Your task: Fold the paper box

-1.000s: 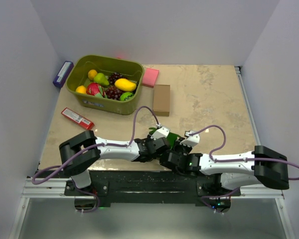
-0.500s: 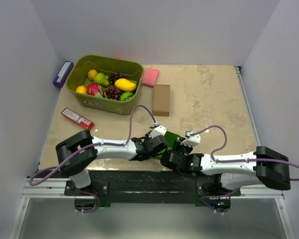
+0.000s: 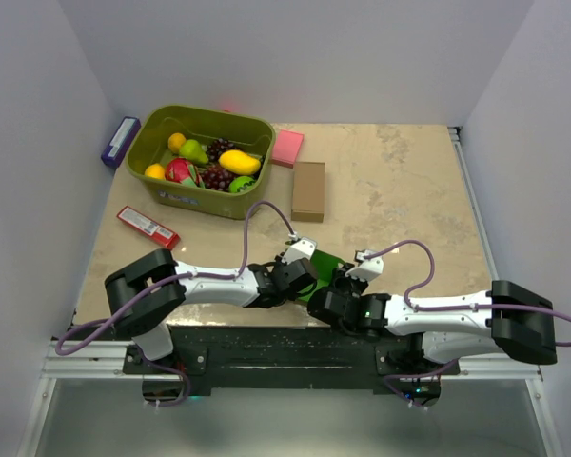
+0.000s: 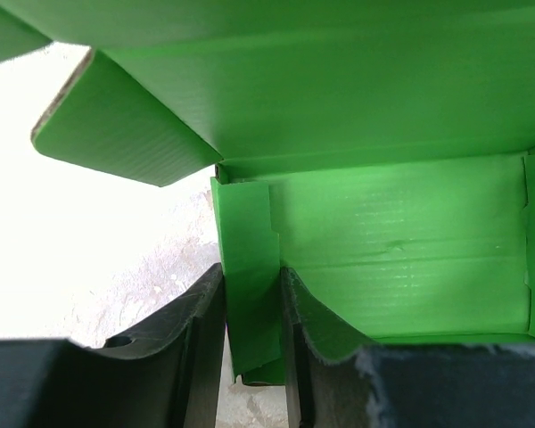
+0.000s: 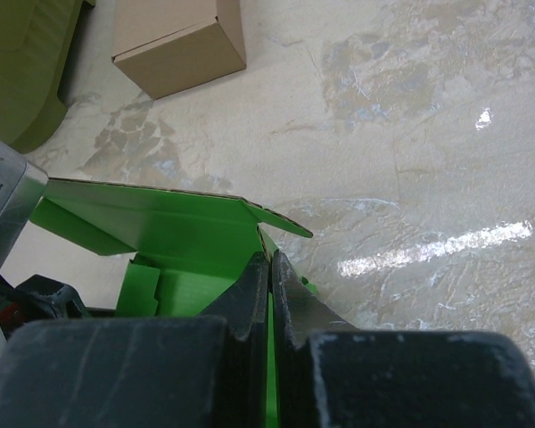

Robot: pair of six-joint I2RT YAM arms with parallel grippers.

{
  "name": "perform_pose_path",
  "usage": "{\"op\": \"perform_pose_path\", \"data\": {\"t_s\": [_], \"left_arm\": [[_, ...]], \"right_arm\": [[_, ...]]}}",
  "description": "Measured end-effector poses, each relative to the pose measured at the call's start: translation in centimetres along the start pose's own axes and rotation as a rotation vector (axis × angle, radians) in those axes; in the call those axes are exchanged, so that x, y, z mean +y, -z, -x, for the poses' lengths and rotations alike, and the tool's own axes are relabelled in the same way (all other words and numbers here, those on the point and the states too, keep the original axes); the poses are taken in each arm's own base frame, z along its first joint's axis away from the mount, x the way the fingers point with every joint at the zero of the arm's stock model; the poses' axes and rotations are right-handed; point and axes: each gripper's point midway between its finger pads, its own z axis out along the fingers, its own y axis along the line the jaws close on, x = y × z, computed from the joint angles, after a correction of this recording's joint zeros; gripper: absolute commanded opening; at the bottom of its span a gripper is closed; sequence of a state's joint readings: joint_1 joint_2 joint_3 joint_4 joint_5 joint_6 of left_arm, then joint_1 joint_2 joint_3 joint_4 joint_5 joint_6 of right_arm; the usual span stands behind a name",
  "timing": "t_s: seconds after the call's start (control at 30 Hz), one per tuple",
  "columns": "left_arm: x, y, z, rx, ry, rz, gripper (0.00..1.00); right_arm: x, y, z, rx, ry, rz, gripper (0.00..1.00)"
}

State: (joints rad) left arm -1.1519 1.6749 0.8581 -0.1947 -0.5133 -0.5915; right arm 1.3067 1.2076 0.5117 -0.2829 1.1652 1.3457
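The paper box [image 3: 324,264] is bright green card, half folded, lying near the front edge between both arms. In the left wrist view its open inside [image 4: 392,241] fills the frame, with a flap [image 4: 116,134] sticking out at upper left. My left gripper [image 4: 251,272] is closed on a folded side wall strip, one finger on each face. My right gripper [image 5: 270,257] is shut on another thin wall of the box [image 5: 160,223], under a raised flap. From above, the left gripper [image 3: 309,274] and right gripper [image 3: 331,283] meet at the box and hide most of it.
An olive bin [image 3: 209,114] full of toy fruit stands at the back left. A brown cardboard box [image 3: 308,190] lies beyond the green box, also in the right wrist view [image 5: 180,40]. A pink pad [image 3: 287,148], a red bar [image 3: 147,227] and a blue box [image 3: 120,141] lie around the bin.
My left gripper's jaws have narrowed onto the wall strip. The left wrist has shifted slightly left; the right one and the green box have stayed in place.
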Motion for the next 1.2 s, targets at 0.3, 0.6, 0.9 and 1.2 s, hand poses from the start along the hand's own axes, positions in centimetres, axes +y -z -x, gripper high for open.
{"op": "perform_pose_path", "data": {"t_s": [0.3,0.6,0.9,1.2], "left_arm": [[-0.2,0.3,0.2,0.001,0.014,-0.025,0.52],[0.2,2.4,1.4,-0.014,0.089,-0.136,0.67],[1.6,3.9,3.5,-0.058,0.228,-0.287,0.74],[3.4,3.0,4.0,-0.073,0.321,-0.358,0.72]], "right_arm": [[-0.1,0.1,0.1,0.003,-0.009,0.005,0.00],[-0.4,0.1,0.1,0.005,-0.010,0.005,0.00],[-0.4,0.1,0.0,0.008,-0.008,0.005,0.00],[-0.2,0.2,-0.5,0.034,-0.011,0.014,0.00]]}}
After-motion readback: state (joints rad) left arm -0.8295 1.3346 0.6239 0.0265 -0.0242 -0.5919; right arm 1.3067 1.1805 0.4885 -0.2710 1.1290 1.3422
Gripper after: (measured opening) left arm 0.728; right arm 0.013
